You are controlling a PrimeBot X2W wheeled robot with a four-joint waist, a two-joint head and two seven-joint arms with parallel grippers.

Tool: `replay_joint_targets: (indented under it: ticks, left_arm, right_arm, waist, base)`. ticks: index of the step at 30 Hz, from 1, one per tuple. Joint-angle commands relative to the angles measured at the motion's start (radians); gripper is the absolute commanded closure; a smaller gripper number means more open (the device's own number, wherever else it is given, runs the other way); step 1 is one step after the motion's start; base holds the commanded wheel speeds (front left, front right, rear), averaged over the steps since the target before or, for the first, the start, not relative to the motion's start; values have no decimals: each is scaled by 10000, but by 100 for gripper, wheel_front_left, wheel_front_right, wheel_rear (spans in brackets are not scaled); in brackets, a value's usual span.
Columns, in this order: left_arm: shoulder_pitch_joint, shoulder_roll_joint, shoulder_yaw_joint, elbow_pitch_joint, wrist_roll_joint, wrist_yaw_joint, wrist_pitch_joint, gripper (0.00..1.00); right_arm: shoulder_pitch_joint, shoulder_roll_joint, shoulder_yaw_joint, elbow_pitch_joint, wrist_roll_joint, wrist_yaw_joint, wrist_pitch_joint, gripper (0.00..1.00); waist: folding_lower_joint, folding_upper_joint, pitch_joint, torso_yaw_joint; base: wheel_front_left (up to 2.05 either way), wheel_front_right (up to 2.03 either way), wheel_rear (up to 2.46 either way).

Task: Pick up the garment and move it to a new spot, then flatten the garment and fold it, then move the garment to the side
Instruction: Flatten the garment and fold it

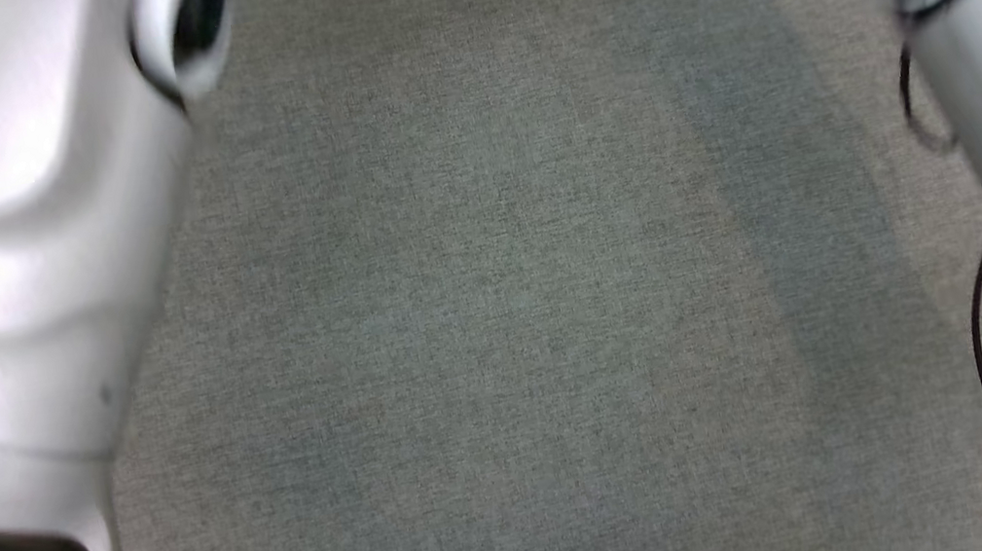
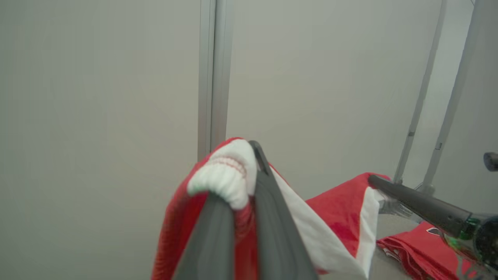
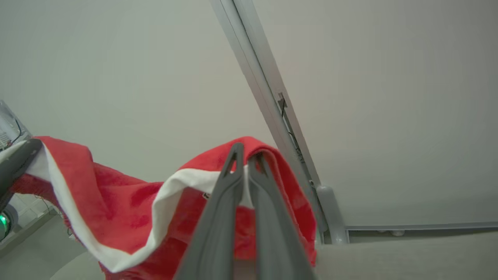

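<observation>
Garment (image 3: 116,194), long axis side to side

Open grey surface (image 1: 497,314) between pale forearms (image 1: 3,244)

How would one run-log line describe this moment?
stage: garment held | left fingers: shut on garment | right fingers: shut on garment | garment: hanging between them

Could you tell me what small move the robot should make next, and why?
Probably ease the arms apart: the left gripper and right gripper are each shut on the garment, and its white-trimmed edge sags slack between them.
</observation>
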Motion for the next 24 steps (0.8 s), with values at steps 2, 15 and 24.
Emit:
replay_joint_targets:
  ticks: [2,15,24]
  left_arm:
    - [1611,146,232,-604,241,-8,-34,100]
    - [8363,362,1337,-3742,977,570,-32,100]
    - [11470,78,1003,-4602,1203,668,-31,100]
  right_arm:
    - [1180,-208,324,-466,376,5,-69,100]
    - [6471,-1132,880,-2598,945,5,-85,100]
    - [10197,-1524,45,-3982,1154,5,-84,100]
  waist:
    - [0,-2,-202,-71]
    - [0,-2,-1643,-246]
    - [0,-2,-2662,226]
  base:
    - [0,0,0]
    - [0,0,0]
    - [0,0,0]
